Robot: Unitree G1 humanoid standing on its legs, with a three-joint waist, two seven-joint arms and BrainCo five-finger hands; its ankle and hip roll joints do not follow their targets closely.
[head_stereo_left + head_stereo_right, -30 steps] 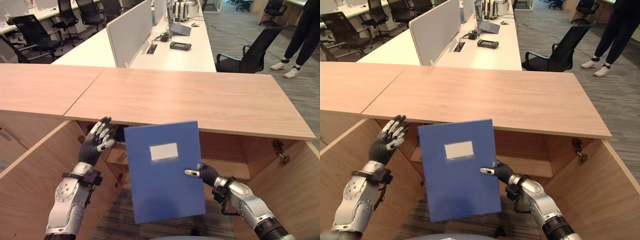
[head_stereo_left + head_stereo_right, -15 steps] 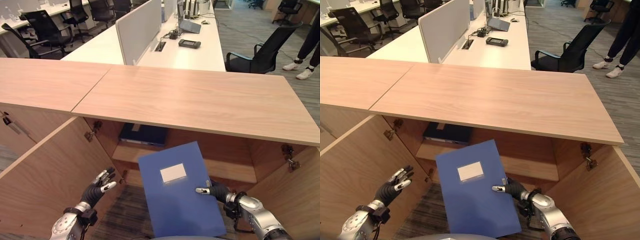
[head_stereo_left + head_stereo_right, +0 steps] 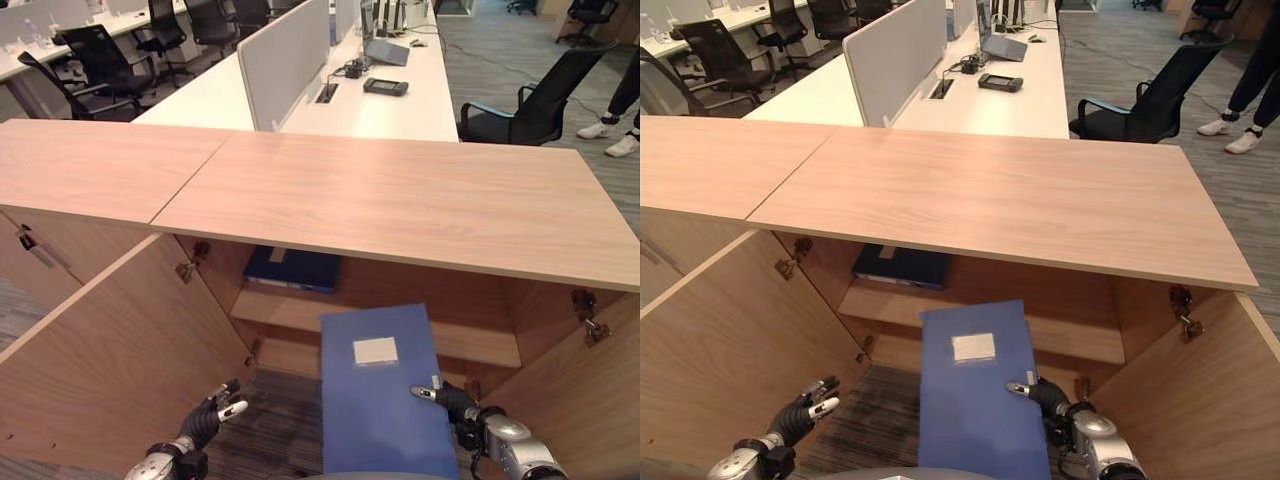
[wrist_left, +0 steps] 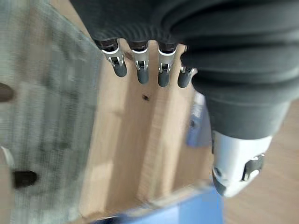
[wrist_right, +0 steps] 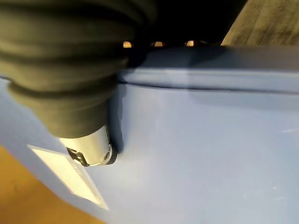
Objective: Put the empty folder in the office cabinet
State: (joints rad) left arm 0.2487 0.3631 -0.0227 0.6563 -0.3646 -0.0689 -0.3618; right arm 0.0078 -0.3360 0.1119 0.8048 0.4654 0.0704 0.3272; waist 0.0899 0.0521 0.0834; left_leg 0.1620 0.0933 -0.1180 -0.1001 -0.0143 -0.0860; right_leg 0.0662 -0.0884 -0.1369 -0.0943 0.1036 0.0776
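Note:
The blue folder [image 3: 385,395] with a white label [image 3: 375,350] hangs upright before the open cabinet's lower compartment, below the shelf [image 3: 290,312]. My right hand [image 3: 455,403] is shut on the folder's right edge, with the thumb [image 5: 91,149] pressed on its face [image 5: 201,149] and the fingers hidden behind. Low at the left, apart from the folder, my left hand [image 3: 205,422] is open with fingers [image 4: 141,67] straight, beside the left door [image 3: 110,350].
A dark blue folder [image 3: 292,270] lies on the cabinet's shelf under the wooden top [image 3: 400,200]. The right door [image 3: 595,420] stands open too. Beyond are white desks [image 3: 370,100], black chairs [image 3: 530,95] and a person's legs [image 3: 625,110].
The folder has gone down and to the right, toward the cabinet opening, still in my right hand. My left hand has dropped away from it to low left. The camera has shifted.

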